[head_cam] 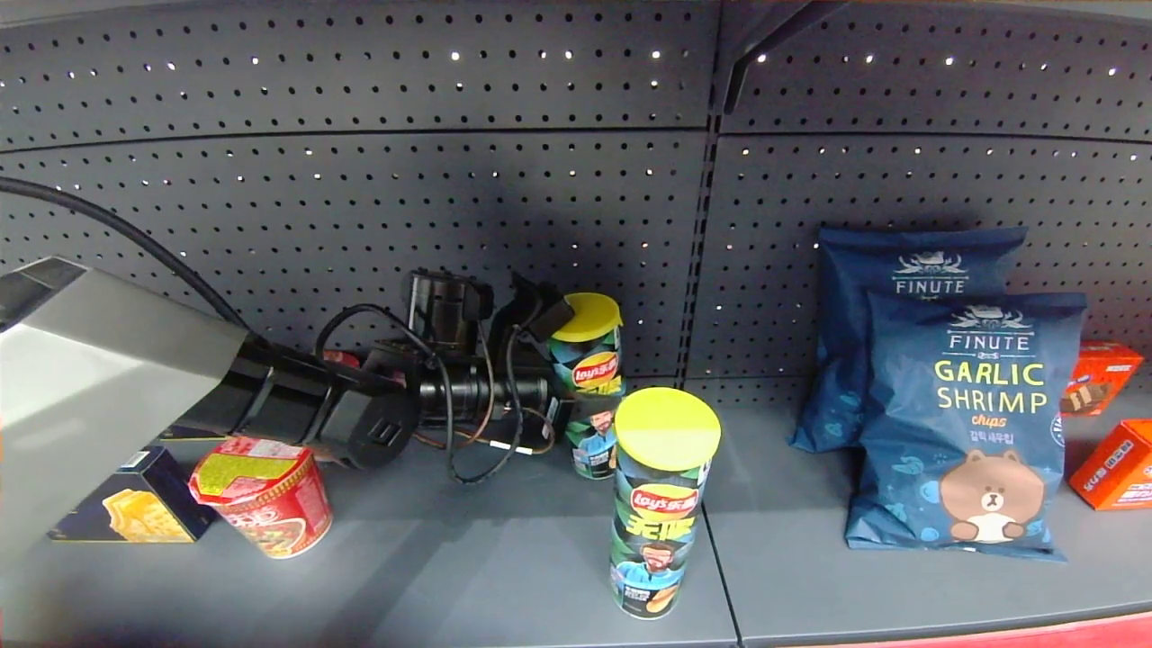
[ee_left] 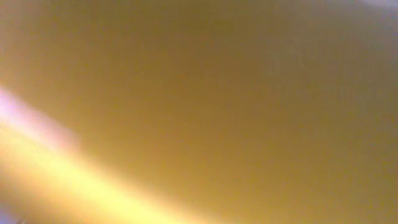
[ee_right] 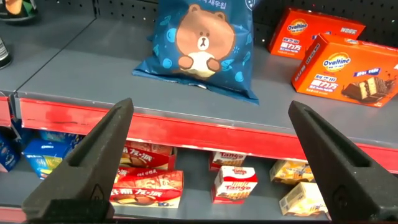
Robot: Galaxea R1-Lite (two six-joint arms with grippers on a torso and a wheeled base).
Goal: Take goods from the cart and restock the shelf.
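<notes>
Grey perforated panelling [head_cam: 360, 180] backs a dark shelf [head_cam: 504, 576] with a red front edge [ee_right: 186, 127]. The left gripper [head_cam: 549, 355] is at the rear chip can [head_cam: 594, 378], close against its yellow-lidded upper part. I cannot tell whether it grips the can or has let go. A second can [head_cam: 664, 504] stands upright nearer the front, just beside the first. The right gripper [ee_right: 214, 165] hangs spread wide and empty before the shelf edge. Both cans are tall and narrow, so I'd judge tipping to be the main risk. A sideways pull as the left arm leaves could topple the rear can into the front one. The loose cables by the wrist could also catch a lid. A noodle cup [head_cam: 263, 497] sits under that arm, and blue chip bags [head_cam: 967, 423] and orange boxes [head_cam: 1116, 466] stand to the right.
</notes>
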